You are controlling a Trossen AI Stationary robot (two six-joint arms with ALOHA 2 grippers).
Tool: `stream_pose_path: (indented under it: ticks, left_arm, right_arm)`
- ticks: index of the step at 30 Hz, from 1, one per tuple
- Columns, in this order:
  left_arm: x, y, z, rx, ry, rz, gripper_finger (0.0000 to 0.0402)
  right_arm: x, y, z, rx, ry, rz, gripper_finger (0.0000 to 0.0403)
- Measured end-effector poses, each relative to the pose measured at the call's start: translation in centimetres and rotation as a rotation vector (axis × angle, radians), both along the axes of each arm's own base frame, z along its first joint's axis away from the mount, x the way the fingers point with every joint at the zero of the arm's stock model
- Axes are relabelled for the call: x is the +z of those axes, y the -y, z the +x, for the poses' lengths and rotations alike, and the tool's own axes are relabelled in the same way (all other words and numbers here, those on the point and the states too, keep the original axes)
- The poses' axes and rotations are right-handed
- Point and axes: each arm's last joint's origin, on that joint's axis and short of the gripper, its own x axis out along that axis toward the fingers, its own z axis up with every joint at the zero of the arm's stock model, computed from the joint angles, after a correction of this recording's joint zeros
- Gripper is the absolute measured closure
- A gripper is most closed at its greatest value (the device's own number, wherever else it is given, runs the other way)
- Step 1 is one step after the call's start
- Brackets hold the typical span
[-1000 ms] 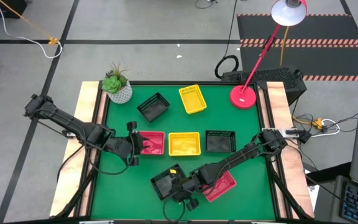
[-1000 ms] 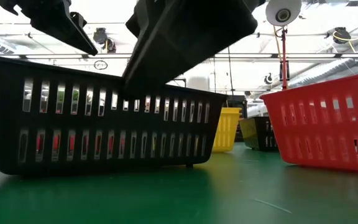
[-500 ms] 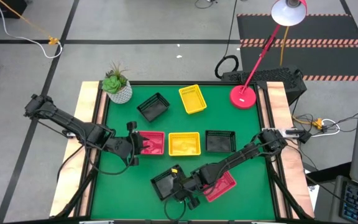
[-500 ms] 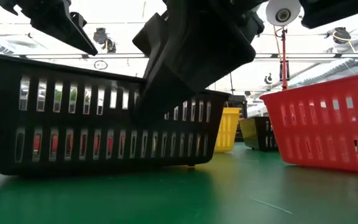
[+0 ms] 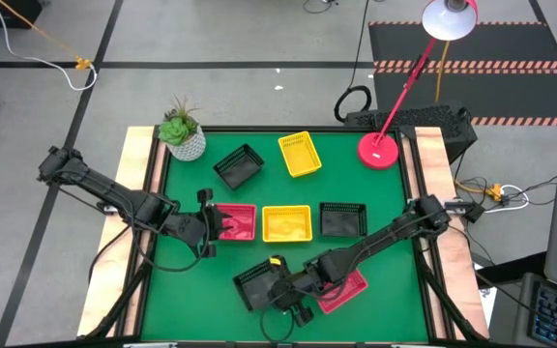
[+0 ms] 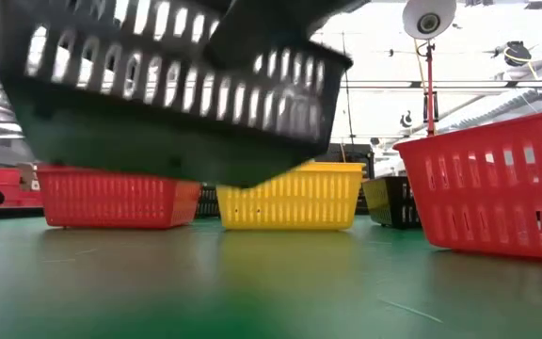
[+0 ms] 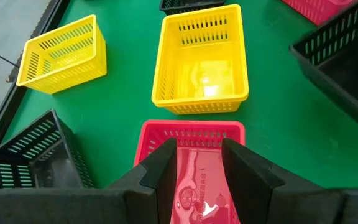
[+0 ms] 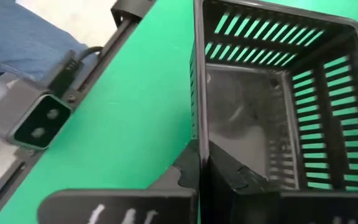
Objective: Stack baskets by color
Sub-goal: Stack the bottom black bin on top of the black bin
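The right gripper (image 8: 199,163), jaws now clenched on the black basket's (image 6: 172,89) wall, has lifted it off the desk (image 5: 211,285), ready for stacking.

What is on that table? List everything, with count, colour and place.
Black baskets: three; back left, mid right, front held tilted off the table.
Yellow baskets: two; back centre, middle.
Red baskets: two; mid left, front right.
Pot: one, white, with a plant, back left corner.
Lamp: one, red, base at back right.
Table: green top.
Left gripper: open, over the mid-left red basket.
Right gripper: shut on the front black basket's wall.
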Motion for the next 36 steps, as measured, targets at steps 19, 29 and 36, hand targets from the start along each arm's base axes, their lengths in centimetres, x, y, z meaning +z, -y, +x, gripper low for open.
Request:
stream_pose_path:
  ticks: [19, 29, 36]
  left_arm:
    - [0.1, 0.1, 0.1, -0.005, 0.018, -0.002, 0.0273]
    - [0.3, 0.1, 0.3, -0.022, 0.042, 0.006, 0.0273]
    - [0.3, 0.1, 0.3, -0.022, 0.042, 0.006, 0.0273]
  right_arm:
    - [8.7, 1.7, -7.0, -0.206, -0.013, -0.104, 0.0401]
    - [10.9, 3.7, -10.0, -0.325, -0.080, -0.132, 0.0401]
    - [11.6, 4.9, -11.8, -0.376, -0.143, -0.207, 0.0401]
